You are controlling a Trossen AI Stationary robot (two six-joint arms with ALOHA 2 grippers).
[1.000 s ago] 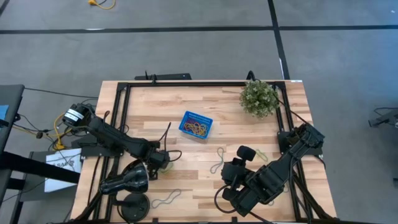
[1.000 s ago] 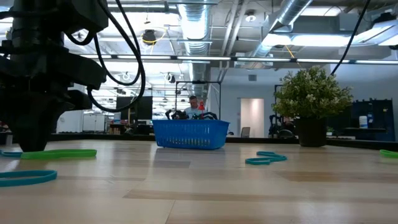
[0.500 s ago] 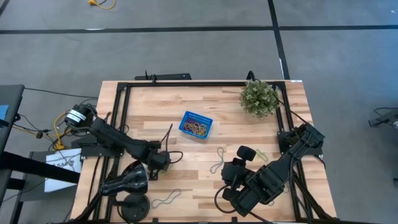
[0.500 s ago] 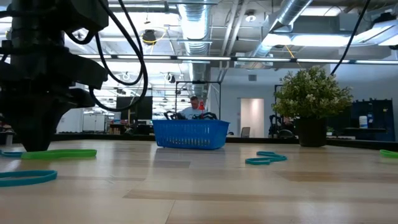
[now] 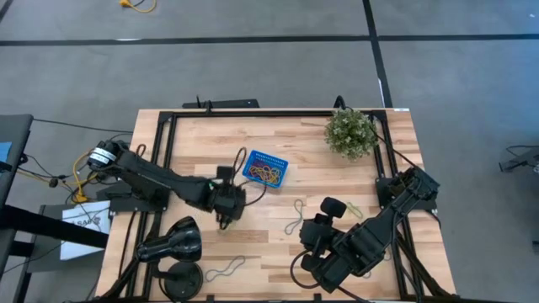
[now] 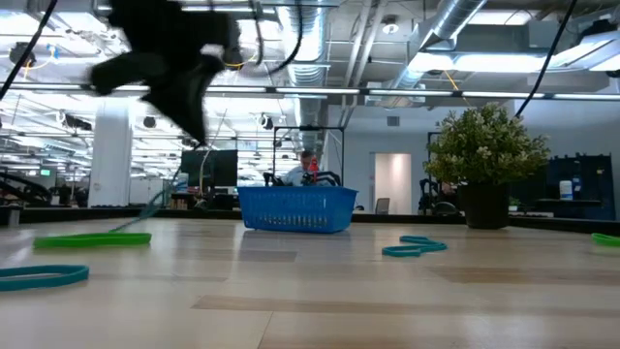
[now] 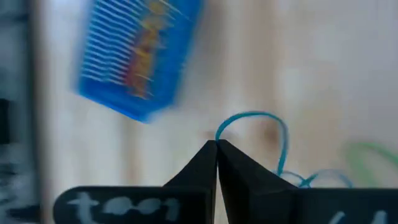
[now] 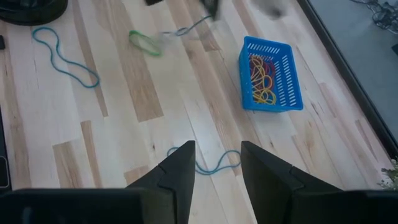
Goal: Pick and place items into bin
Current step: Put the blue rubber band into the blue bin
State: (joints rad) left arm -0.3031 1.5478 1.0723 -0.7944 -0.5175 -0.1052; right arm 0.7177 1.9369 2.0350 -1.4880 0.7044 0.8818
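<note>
The left claw [image 7: 216,149], fingers pinched together on a blue loop [image 7: 258,127], is hovering beside the bin [image 5: 266,169] mid-desk. The floppy loop is dangling and could snag the bin's rim. The right claw [image 8: 216,163] is waiting, spread apart.

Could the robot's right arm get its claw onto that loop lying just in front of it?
Probably yes. The right claw is open high above the loop, with only bare table around it.
</note>
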